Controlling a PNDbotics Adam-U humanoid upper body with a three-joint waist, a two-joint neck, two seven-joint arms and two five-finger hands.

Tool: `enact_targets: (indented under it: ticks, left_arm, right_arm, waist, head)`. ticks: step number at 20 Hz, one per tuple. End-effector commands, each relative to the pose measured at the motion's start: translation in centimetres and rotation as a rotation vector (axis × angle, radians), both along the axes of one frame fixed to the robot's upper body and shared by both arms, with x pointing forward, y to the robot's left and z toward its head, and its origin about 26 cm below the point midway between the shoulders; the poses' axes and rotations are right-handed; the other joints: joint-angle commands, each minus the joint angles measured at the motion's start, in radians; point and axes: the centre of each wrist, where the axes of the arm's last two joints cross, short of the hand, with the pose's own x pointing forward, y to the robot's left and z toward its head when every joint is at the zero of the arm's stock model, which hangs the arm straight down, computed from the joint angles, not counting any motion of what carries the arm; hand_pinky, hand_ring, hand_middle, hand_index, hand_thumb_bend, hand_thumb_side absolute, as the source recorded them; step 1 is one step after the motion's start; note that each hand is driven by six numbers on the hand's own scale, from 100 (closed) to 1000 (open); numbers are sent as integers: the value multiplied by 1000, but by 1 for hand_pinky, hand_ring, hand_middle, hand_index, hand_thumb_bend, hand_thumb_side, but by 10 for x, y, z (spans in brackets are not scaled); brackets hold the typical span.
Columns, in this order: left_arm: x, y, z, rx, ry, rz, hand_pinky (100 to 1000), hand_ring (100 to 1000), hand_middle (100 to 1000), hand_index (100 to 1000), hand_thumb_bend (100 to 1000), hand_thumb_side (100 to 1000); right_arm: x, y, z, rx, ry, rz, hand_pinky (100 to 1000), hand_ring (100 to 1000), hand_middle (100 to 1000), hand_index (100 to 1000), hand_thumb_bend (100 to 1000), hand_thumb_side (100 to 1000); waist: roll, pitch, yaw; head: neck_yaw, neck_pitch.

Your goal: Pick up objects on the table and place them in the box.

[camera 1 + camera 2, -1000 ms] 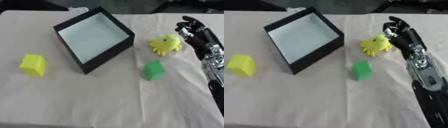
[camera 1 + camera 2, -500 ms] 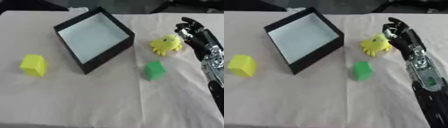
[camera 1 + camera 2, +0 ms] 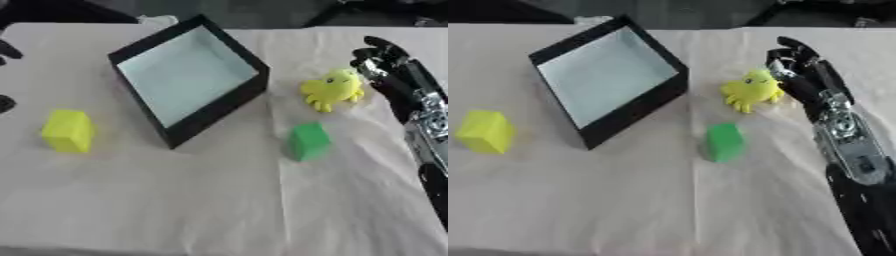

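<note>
Your right hand (image 3: 798,70) sits at far right of counter (image 3: 219,210), just beside yellow toy (image 3: 331,89), on its right side. Fingers (image 3: 785,62) curled toward toy; can't tell if they're actually touching it; nothing gripped. Toy on cloth, right of box (image 3: 188,77). Box black, pale inside, holds nothing visible. Green block (image 3: 308,141) lies in front of toy, near box's right corner. Yellow block (image 3: 68,131) sits well apart, left of box. Your left hand's fingertips show at the left edge.
</note>
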Motion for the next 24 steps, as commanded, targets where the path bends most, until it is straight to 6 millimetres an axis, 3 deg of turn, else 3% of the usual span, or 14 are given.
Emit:
enact_targets:
  ticks: [1, 7, 8, 13, 16, 19, 24]
  left_arm:
    - [-2, -2, 16, 84, 28, -9, 878, 871, 869, 935, 355, 656]
    - [5, -7, 11, 217, 78, -5, 889, 897, 879, 942, 379, 555]
    - [7, -6, 8, 227, 92, 0, 891, 899, 881, 943, 400, 479]
    - [19, 2, -5, 253, 117, 56, 891, 902, 882, 942, 439, 376]
    - [28, 7, -13, 242, 101, 91, 892, 901, 887, 950, 485, 233]
    - [40, 11, -21, 233, 68, 127, 893, 904, 891, 952, 534, 200]
    - [59, 17, -39, 229, 79, 139, 895, 901, 892, 950, 552, 258]
  right_arm:
    - [1, -6, 10, -32, -23, 0, 896, 774, 742, 899, 134, 394]
    - [1, -5, 8, -35, -15, 6, 896, 774, 741, 899, 131, 398]
    - [1, -5, 7, -35, -15, 7, 896, 774, 741, 899, 130, 399]
    - [1, -4, 7, -35, -12, 9, 896, 774, 741, 899, 127, 403]
    - [1, -4, 6, -35, -9, 13, 896, 774, 741, 899, 126, 406]
    - [1, -3, 5, -34, -7, 15, 896, 774, 741, 899, 124, 407]
    - [1, -2, 5, -31, -6, 17, 896, 774, 741, 899, 122, 411]
  waist:
    - [6, -20, -2]
    - [14, -20, -8]
    - [14, -20, -10]
    - [14, -19, -13]
    - [13, -18, -14]
    - [12, -17, -15]
    - [10, -14, -18]
  head:
    - [4, -1]
    - [12, -1]
    - [13, -1]
    - [17, -1]
    - [19, -1]
    - [23, -1]
    - [30, -1]
